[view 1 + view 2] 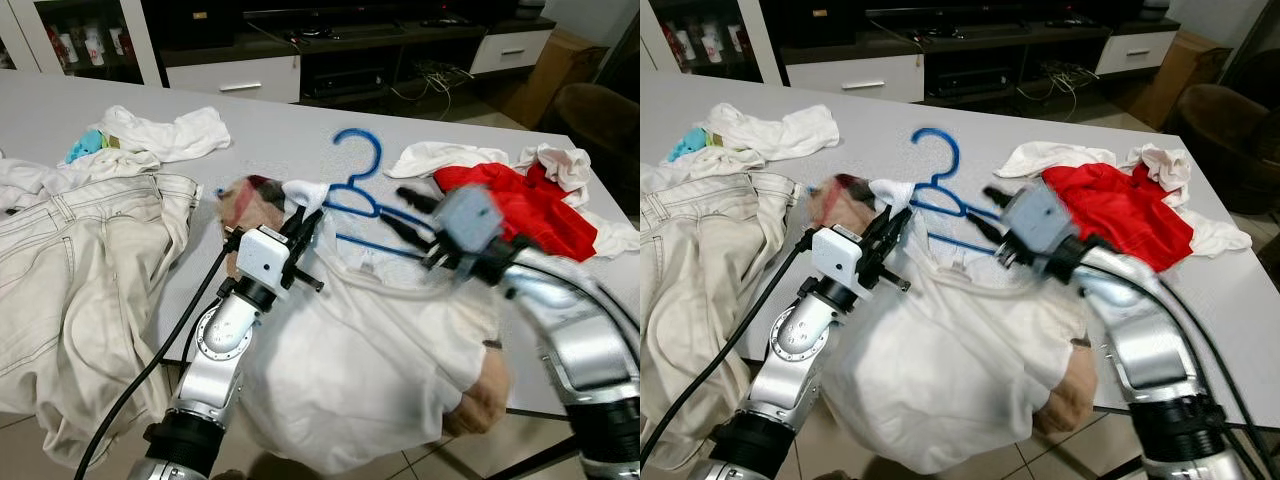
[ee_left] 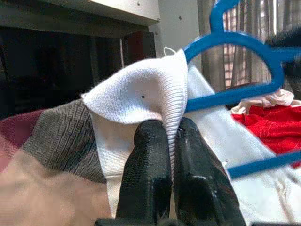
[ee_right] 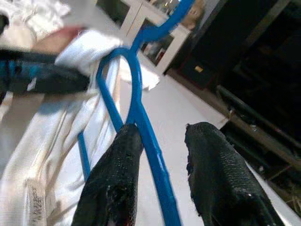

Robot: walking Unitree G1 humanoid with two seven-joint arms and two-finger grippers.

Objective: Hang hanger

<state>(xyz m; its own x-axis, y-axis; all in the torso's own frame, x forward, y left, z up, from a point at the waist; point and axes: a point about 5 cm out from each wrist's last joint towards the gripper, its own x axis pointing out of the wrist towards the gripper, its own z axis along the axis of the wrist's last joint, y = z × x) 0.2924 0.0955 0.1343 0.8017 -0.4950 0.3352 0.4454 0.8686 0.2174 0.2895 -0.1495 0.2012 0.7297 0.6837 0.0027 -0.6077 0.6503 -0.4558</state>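
A blue plastic hanger (image 1: 377, 158) hangs above the grey table (image 1: 270, 130), only its left end tucked into the neck of a white shirt (image 1: 370, 350) that drapes over the table's front edge. My left gripper (image 1: 305, 225) is shut on the shirt's white ribbed collar (image 2: 141, 94), next to a brown and maroon patterned patch (image 1: 250, 200). My right gripper (image 1: 405, 210) is open at the hanger's right side. In the right wrist view one blue arm of the hanger (image 3: 141, 113) runs between the fingers, against one finger (image 3: 117, 169) and apart from the other.
Beige trousers (image 1: 80, 270) cover the table's left part, with white clothes (image 1: 160, 135) behind them. A red garment (image 1: 520, 205) and white cloths (image 1: 560, 160) lie at the right. A TV cabinet (image 1: 240, 75) stands beyond the table, a brown chair (image 1: 600, 115) at far right.
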